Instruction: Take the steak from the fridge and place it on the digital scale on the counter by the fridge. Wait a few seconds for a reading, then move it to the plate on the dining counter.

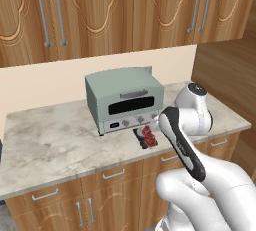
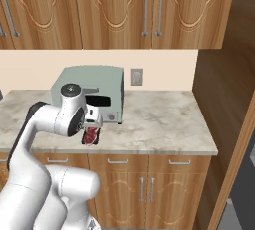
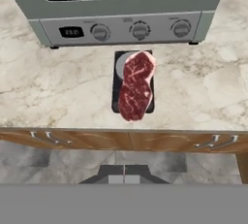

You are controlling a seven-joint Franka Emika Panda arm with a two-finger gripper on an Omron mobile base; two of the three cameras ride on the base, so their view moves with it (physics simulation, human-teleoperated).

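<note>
The steak (image 3: 135, 85), a red marbled slab, lies on the black digital scale (image 3: 116, 94) and overhangs its front edge. The scale sits on the counter (image 3: 48, 92) just in front of the toaster oven. From the left base view the steak (image 1: 148, 135) and scale (image 1: 139, 138) show beside my forearm. From the right base view the steak (image 2: 89, 137) lies right under my hand. My gripper (image 3: 124, 175) hovers above the steak, shut, with nothing between its fingertips. The plate and dining counter are out of view.
A pale green toaster oven (image 1: 125, 100) stands behind the scale, against the wall. Wooden wall cabinets (image 2: 124, 10) hang overhead. A tall wooden panel (image 2: 224, 99) bounds the counter (image 2: 159, 124) on the right. Drawers with silver handles (image 1: 114, 174) run below the front edge.
</note>
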